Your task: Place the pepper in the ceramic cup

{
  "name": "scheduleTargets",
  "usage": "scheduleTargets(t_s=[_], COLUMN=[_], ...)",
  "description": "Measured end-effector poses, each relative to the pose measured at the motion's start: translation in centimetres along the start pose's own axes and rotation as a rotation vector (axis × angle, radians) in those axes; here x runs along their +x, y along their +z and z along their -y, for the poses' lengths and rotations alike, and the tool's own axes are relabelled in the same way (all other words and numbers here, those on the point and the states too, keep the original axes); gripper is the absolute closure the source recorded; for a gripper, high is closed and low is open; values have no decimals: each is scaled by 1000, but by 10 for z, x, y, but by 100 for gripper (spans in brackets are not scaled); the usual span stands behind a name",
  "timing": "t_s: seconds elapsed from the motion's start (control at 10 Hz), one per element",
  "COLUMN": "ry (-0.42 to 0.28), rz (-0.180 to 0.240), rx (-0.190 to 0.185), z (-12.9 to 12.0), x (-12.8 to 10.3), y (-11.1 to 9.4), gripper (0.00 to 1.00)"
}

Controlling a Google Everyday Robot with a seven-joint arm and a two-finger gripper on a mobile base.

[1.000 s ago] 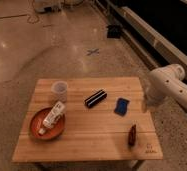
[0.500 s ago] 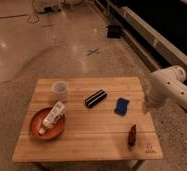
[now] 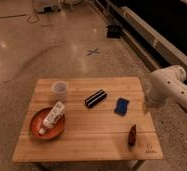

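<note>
The wooden worktop [image 3: 87, 132] is the largest thing in view, a rectangle standing on a polished stone floor. 1 white arm [image 3: 168, 86] bends in from the right and hangs just off the right edge, about midway along it. The gripper [image 3: 147, 107] at its lower end sits beside that edge, above the floor rather than over the boards, and holds nothing that can be seen. Whether it is spread or closed cannot be told from here.

Near the front left corner lies a red-orange bowl [image 3: 35, 124], and a white tube [image 3: 53, 116] lies tilted inside it. Just behind the bowl, toward the back left corner, stands the ceramic cup [image 3: 59, 90], upright and pale. A black box [image 3: 95, 98] lies at a slant near the middle of the worktop, closer to the back edge. To its right, apart from it, lies a blue rectangular piece [image 3: 121, 105].

The pepper [image 3: 132, 135], slim and dark red-brown, lies near the front right corner, well apart from the cup and below the gripper's side of the worktop.
</note>
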Motion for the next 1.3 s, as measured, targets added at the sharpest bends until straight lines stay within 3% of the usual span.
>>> scheduleTargets(t_s=[0.2, 0.4, 0.6, 0.9, 1.1, 1.3], ry=[-4, -18, -21, -28, -24, -27], rz=[6, 5, 22, 14, 24, 33], rx=[-10, -10, -11, -5, -9, 3], z=[2, -16, -12, 5, -13, -9], x=[0, -6, -3, -1, -5, -10], y=[-1, 1, 4, 1, 5, 7], gripper=[58, 58, 58, 58, 58, 58])
